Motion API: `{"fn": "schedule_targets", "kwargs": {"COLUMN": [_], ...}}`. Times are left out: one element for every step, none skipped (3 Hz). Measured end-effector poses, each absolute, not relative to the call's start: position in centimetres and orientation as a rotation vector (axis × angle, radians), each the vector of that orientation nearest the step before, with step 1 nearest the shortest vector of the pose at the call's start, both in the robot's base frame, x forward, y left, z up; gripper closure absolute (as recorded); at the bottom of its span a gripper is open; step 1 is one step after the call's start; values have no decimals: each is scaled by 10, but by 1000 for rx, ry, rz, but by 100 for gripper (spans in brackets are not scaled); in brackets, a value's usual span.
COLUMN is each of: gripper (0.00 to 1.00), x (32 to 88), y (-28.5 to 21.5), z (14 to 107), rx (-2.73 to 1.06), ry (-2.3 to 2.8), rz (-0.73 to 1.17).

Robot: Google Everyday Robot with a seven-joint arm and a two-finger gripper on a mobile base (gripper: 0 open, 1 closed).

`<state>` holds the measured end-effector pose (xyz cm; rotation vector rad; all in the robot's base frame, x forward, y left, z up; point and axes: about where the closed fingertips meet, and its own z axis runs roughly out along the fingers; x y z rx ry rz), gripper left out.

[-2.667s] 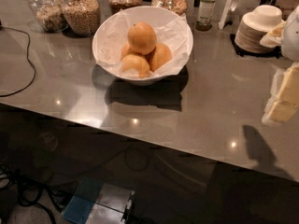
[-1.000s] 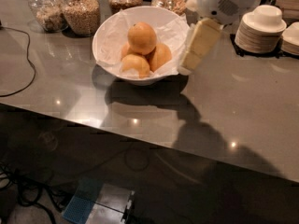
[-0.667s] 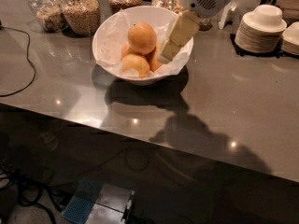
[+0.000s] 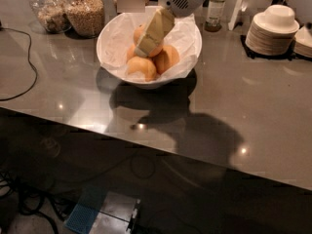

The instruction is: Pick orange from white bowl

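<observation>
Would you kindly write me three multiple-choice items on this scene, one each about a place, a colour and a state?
1. Where is the gripper? A over the white bowl; B over the stacked dishes; C beside the jars.
2. The bowl's paper lining is: A brown; B white; C blue.
3. The bowl stands: A overturned; B on its side; C upright.
Answers: 1 A, it hangs at the orange inside the rim; 2 B, white paper surrounds the fruit; 3 C, its rim faces up.

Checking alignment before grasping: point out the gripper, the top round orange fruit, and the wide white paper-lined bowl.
Gripper [image 4: 145, 48]: camera view, its tip, over the bowl.
Top round orange fruit [image 4: 138, 34]: camera view, peel left of gripper.
Wide white paper-lined bowl [image 4: 102, 50]: camera view, left rim.
</observation>
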<state>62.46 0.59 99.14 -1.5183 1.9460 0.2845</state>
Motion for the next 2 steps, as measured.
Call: {"fn": "schedule_targets", "kwargs": {"gripper": [0, 0], "x": [650, 650], "y": [41, 41], "z": [985, 985], "rx": [-1534, -1533], "ry": [1928, 1928], "rz": [392, 393]}}
